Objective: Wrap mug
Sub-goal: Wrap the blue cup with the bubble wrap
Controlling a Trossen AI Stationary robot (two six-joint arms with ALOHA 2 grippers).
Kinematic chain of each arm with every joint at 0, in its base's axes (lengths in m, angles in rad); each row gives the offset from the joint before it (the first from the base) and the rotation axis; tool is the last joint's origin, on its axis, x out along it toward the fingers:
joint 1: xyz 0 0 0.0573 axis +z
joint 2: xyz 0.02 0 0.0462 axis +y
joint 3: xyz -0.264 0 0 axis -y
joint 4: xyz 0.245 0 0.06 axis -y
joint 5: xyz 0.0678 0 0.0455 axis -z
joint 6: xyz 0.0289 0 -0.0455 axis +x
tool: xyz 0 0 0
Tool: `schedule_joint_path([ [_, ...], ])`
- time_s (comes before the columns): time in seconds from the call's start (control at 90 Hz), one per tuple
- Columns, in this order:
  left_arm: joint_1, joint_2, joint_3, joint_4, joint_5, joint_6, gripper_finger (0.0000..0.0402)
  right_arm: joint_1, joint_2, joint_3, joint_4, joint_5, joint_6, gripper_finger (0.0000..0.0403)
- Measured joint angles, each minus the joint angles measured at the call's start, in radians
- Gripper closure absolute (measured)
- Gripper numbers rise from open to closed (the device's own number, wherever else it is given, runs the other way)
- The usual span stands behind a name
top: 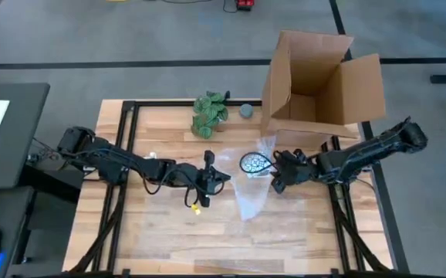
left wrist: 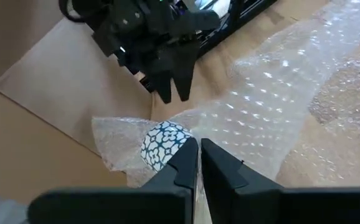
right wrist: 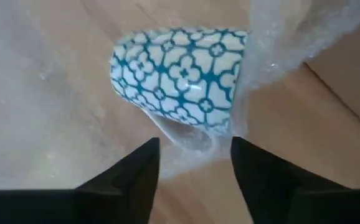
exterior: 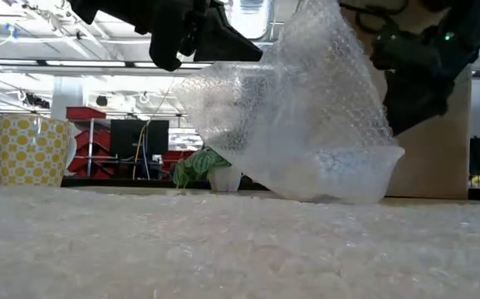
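The mug [right wrist: 180, 74], white with a blue-green pattern, lies on its side mid-table [top: 254, 163]. A clear sheet of bubble wrap [top: 252, 193] is partly round it. In the low view the bubble wrap [exterior: 306, 108] rises like a tent over the mug [exterior: 340, 170]. My left gripper [left wrist: 198, 152] is just left of the mug [left wrist: 164, 143], shut on the wrap. My right gripper [right wrist: 194, 155] stands open just right of the mug, its fingers pointing at it. Whether they touch the wrap I cannot tell. My left gripper pinches a part of the bubble wrap [left wrist: 212, 134] beside the mug between its two fingers. It comes from the table's left, slanting down. The held part is raised off the table, and the sheet's lower part [exterior: 331, 187] lies on the table round the mug.
An open cardboard box [top: 315, 85] stands at the far right, close behind my right arm. A green leafy bunch [top: 210, 113] and a small grey round object [top: 247, 111] sit at the far edge. A yellow dotted cup [exterior: 32, 149] shows at the left in the low view.
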Motion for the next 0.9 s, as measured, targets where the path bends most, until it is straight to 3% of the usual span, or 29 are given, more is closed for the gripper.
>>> schedule_joint_path([
  [0.178,-0.014,0.000,0.000,0.000,0.000,0.000,0.0402,-0.113,-0.045,-0.093,0.103,-0.076,-0.048,0.0141],
  [0.6,-0.015,0.000,0.000,0.000,0.000,-0.003,0.0402,-0.291,-0.053,-0.267,0.554,-0.286,-0.153,0.0138],
  [0.744,-0.015,0.000,0.000,0.000,0.000,-0.014,0.0402,-0.297,0.001,-0.269,0.650,-0.308,-0.160,0.0152],
  [0.9,-0.015,0.000,0.000,-0.002,0.000,-0.019,0.0402,-0.280,0.079,-0.269,0.784,-0.362,-0.163,0.0203],
])
